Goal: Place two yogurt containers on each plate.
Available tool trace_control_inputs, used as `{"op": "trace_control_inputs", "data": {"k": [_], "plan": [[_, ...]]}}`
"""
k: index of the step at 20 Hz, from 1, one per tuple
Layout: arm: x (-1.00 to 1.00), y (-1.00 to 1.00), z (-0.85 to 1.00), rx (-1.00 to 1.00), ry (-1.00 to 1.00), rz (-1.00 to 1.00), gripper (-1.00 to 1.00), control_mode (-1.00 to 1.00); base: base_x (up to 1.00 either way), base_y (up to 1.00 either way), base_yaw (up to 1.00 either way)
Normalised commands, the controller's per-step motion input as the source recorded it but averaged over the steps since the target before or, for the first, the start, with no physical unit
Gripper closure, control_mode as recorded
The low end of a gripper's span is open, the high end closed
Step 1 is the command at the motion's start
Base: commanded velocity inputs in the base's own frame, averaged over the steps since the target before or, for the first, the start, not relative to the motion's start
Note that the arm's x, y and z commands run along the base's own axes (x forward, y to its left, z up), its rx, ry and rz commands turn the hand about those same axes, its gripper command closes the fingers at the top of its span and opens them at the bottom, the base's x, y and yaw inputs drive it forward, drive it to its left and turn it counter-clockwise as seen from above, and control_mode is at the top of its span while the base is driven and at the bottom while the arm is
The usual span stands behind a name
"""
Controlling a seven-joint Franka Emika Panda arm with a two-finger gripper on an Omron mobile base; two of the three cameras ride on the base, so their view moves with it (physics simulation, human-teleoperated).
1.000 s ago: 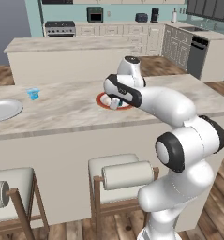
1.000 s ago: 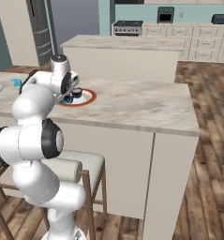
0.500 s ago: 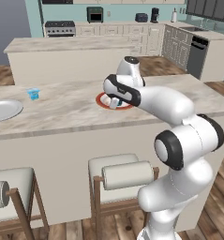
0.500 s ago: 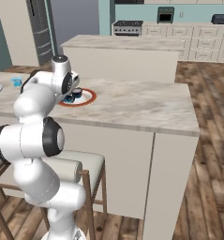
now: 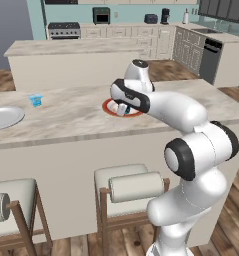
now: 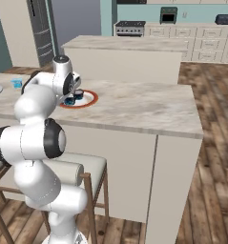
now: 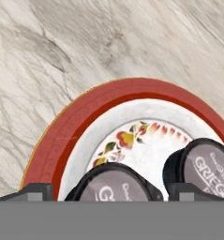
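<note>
While its jaws stand open astride one dark yogurt container point(image 7: 114, 182), the gripper point(image 7: 111, 192) hovers low over the red-rimmed plate point(image 7: 76, 123); a second dark container point(image 7: 205, 165) sits alongside. A blue container point(image 5: 35, 100) and the grey plate point(image 5: 3, 117) wait farther along the table point(image 5: 76, 117).

Red-rimmed plate point(image 5: 111, 106) half behind arm

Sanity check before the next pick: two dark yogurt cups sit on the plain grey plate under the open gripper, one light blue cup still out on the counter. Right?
Wrong plate. The two dark yogurt cups sit on the red-rimmed plate, as the hand view shows; the plain grey plate lies far off at the counter's end. The rest holds: gripper open, light blue cup on the counter.
</note>
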Motion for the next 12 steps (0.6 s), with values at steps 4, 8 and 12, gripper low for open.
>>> {"op": "trace_control_inputs", "data": {"k": [4, 8, 12], "plan": [[0.06, 0.00, 0.15, 0.00, 0.00, 0.00, -1.00, -1.00, 0.00, 0.00, 0.00], [0.00, 0.00, 0.38, 0.00, 0.00, 0.00, -1.00, -1.00, 0.00, 0.00, 0.00], [-0.34, 0.00, 0.45, 0.02, 0.00, -0.06, -1.00, -1.00, 0.00, 0.00, 0.00]]}}
